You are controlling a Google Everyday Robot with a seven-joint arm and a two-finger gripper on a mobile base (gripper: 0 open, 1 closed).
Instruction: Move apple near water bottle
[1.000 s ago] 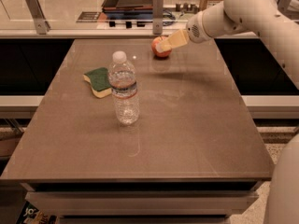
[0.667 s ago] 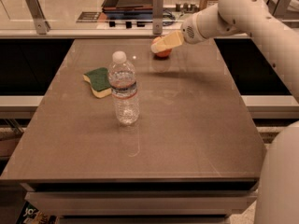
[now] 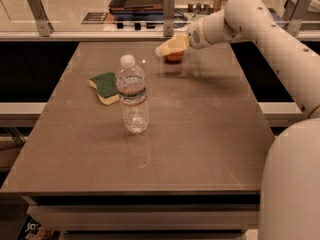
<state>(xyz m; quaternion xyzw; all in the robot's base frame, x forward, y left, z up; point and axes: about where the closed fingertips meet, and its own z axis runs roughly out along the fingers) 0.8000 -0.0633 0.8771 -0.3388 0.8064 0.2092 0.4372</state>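
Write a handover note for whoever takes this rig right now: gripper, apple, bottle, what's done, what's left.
Gripper: over the far part of the table, right at the apple; it is open and has no grip on it.
Water bottle: upright, left of the table's middle, a sponge just behind it to the left.
Done: gripper has reached the apple.
Left: apple is well apart from the bottle; bring it over and set it down beside the bottle.

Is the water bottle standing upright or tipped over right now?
Upright: the water bottle stands on its base, white cap on top. The gripper is at the apple near the far edge.
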